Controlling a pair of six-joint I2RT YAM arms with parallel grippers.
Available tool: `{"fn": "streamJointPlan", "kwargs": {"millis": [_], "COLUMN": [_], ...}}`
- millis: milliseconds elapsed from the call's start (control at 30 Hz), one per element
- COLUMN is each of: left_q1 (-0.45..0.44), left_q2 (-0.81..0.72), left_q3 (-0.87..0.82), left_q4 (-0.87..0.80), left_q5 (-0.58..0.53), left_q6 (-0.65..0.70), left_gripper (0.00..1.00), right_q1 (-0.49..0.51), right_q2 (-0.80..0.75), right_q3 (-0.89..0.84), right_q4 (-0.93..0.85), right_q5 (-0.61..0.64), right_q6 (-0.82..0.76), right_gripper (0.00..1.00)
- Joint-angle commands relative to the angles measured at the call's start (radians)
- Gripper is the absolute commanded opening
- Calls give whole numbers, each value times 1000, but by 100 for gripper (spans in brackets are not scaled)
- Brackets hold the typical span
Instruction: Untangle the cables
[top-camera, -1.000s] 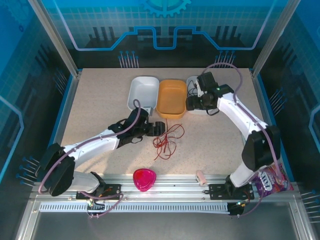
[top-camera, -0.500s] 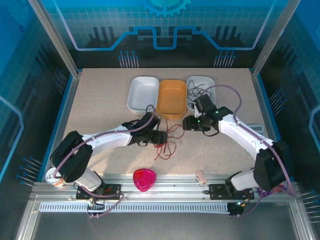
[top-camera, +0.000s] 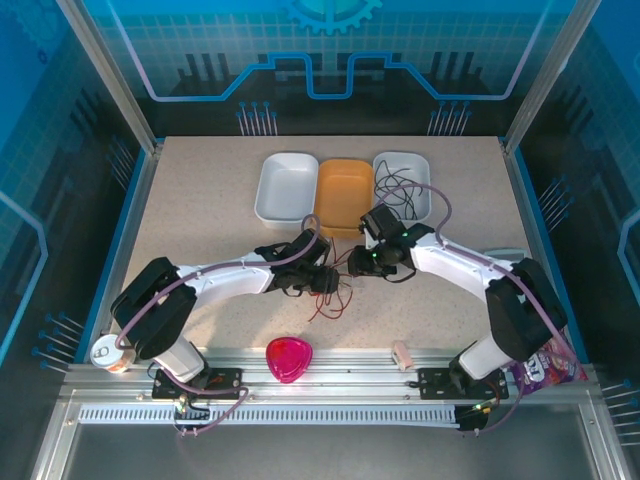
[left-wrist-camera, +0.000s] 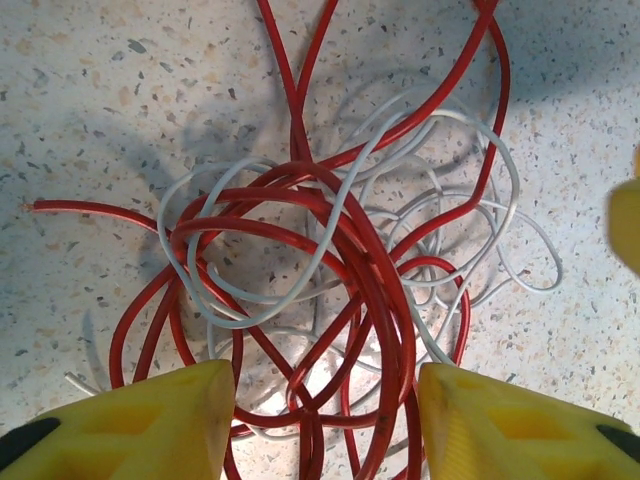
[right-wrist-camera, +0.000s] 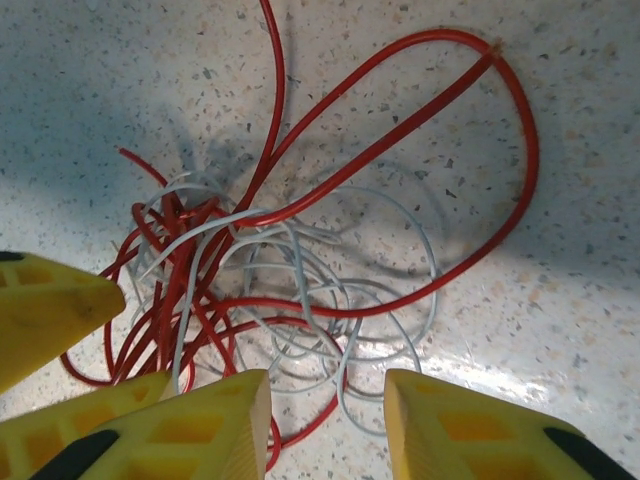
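Your right yellow-fingered gripper (right-wrist-camera: 325, 400) has come to the thin red and whitish cables (left-wrist-camera: 365, 280) beside the left gripper (left-wrist-camera: 322, 400) — both stand with fingers apart, so pulling can begin.

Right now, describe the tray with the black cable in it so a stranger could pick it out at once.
Look to the far side of the speckled table, where three trays sit in a row. It is the rightmost tray, next to the orange tray. It is white like the leftmost tray, but it alone holds thin black cable.
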Motion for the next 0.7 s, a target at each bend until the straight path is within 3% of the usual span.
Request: {"fn": "streamJointPlan", "kwargs": {"millis": [0, 233, 400, 533, 667], "left_q1": [-7, -7, -7, -6, -5], "left_q2": [-3, -14, -43, -72, -114], "left_q3": [5, -16, -19, -16, -35], "left_q4": [2, 22, 36, 18, 2], "left_q5": [-23, -21, -22, -42, -90], "left_q6": [-16, -33, -27, -27, -40], "left_gripper": [48, 26, 24, 22, 22], "right_q1": [19, 30, 31, 31, 31], "right_q2": [42, 109, 124, 131, 110], "right_q3": [3, 27, 37, 58, 56], "right_q4": [49, 78, 83, 54, 21], "right_q5": [-39, -56, -27, 13, 61], "right_q6": [24, 27, 24, 22, 20], "right_gripper": [35, 30, 21, 0, 0]}}
